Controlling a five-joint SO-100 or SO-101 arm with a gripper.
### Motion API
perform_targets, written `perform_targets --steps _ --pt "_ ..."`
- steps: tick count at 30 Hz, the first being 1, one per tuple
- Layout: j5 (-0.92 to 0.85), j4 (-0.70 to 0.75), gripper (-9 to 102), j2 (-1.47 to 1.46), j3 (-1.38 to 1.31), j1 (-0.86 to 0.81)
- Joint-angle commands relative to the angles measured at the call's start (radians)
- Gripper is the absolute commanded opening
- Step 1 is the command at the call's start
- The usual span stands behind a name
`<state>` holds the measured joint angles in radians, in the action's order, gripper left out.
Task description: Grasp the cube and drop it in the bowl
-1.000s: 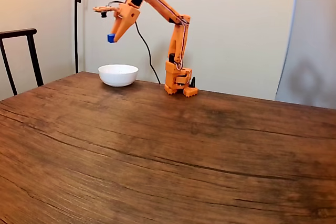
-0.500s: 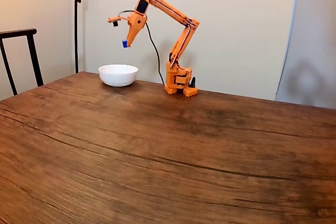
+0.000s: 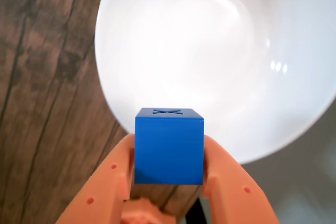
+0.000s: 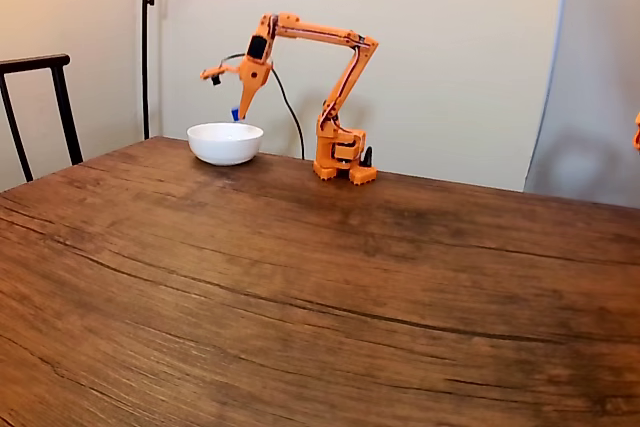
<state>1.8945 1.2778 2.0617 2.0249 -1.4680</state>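
cube (image 3: 169, 145) sits pinched between the 2 orange fingers (image 3: 105, 187) of the gripper (image 3: 169, 153), which press on its left and right faces in the wrist view, a small x marked on its far face. the bowl (image 3: 126, 114) lies below and ahead of the gripper there, its white hollow spreading beyond the cube while the near rim passes just under it. in the fixed view the gripper (image 4: 238, 115) hangs just above the bowl's (image 4: 225, 143) rim on the right side, the cube (image 4: 236, 113) a blue speck at its tip. judging from this, release likely wants a little more reach toward the bowl's middle, or the cube may clip the rim and land on the wooden counter (image 4: 320, 287).
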Motion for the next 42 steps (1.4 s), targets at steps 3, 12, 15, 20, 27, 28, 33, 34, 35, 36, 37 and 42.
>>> perform_targets --steps 3,12,15,20,27,28,33,34,35,36,37,42 --pt "-0.002 -0.126 10 0.029 0.075 -0.014" --pt "0.052 -0.144 26 0.031 0.106 -0.028" --pt "0.058 -0.140 28 0.051 0.101 -0.026" --pt "0.058 -0.137 28 0.110 0.110 -0.012" --pt "0.044 0.014 27 0.241 0.097 0.043" --pt "0.043 0.041 27 0.262 0.097 0.060" --pt "-0.018 0.153 27 0.387 0.097 0.186" --pt "-0.037 0.167 27 0.413 0.097 0.218" --pt "-0.054 0.178 27 0.437 0.097 0.250" --pt "-0.071 0.187 27 0.460 0.097 0.285" --pt "-0.092 0.195 27 0.482 0.097 0.324" --pt "-0.195 0.201 27 0.543 0.106 0.520"
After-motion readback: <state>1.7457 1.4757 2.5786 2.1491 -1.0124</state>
